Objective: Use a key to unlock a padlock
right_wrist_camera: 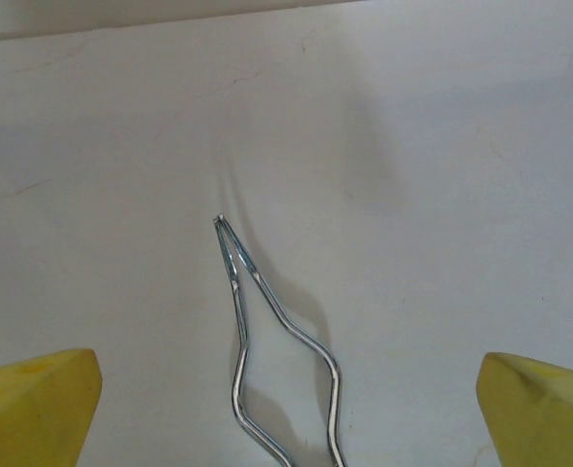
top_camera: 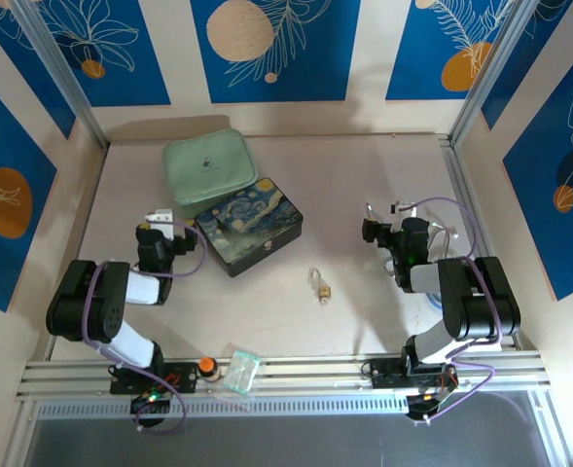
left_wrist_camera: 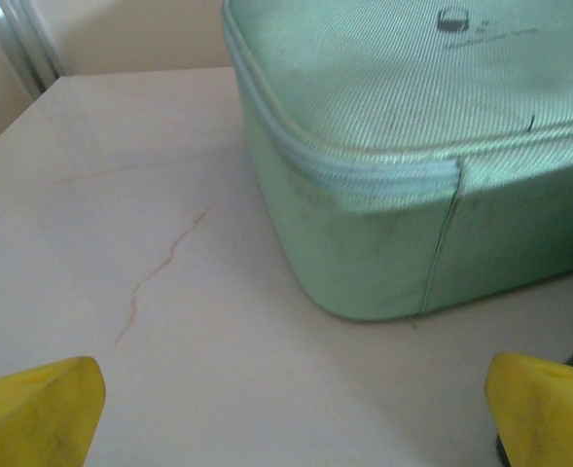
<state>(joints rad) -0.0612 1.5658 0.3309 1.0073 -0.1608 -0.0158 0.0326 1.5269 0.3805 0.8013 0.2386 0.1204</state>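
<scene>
My left gripper (left_wrist_camera: 291,420) gapes empty beside the green case (left_wrist_camera: 412,175). My right gripper (right_wrist_camera: 288,413) — equally wide — hangs over a bent wire (right_wrist_camera: 242,321).

pale marbled tabletop (top_camera: 364,175) — aluminium rail (top_camera: 296,375) in front, blue panels (top_camera: 271,49) with leaf-and-circle prints around.

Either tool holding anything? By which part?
Nothing held. Left tool open, facing the mint-green fabric zip case; right tool open over the bent silver wire. Small brass padlock lies free.
</scene>
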